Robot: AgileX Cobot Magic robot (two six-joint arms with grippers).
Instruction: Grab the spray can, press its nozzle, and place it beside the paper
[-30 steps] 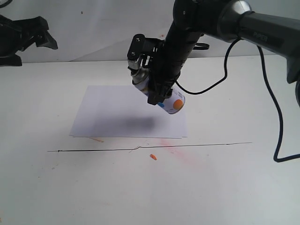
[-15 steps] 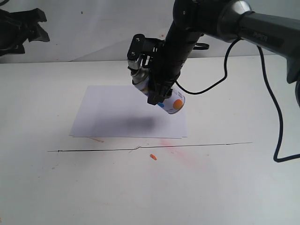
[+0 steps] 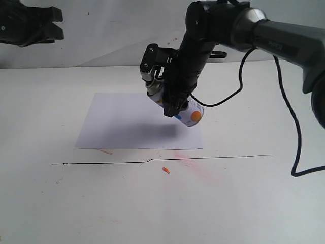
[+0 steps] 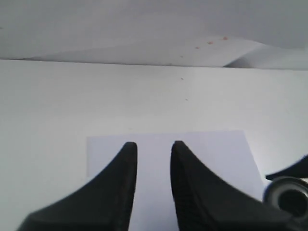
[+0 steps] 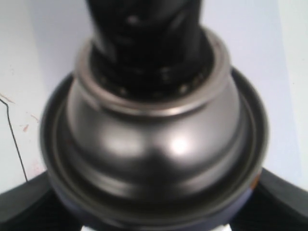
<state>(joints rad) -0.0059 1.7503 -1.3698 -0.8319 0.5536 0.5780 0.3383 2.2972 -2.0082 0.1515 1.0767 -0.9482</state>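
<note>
Your right gripper (image 3: pixel 171 104) pinches 1 can (image 3: pixel 191 115) tilted above 1 paper (image 3: pixel 122 124); your left gripper (image 4: pixel 154 144) stands slightly parted, holding nothing.

The right arm (image 3: pixel 203 46) slants in from the far right and hangs over the right half of the paper (image 3: pixel 122 122). Its jaws hold the tilted spray can (image 3: pixel 190 114) raised above that side. Its cable (image 3: pixel 294 132) loops down along the right. The left arm (image 3: pixel 28 25) is high at the far left, off the desk (image 3: pixel 61 203). The paper's left half and the near desk are open, save a small orange scrap (image 3: pixel 165 170).
</note>
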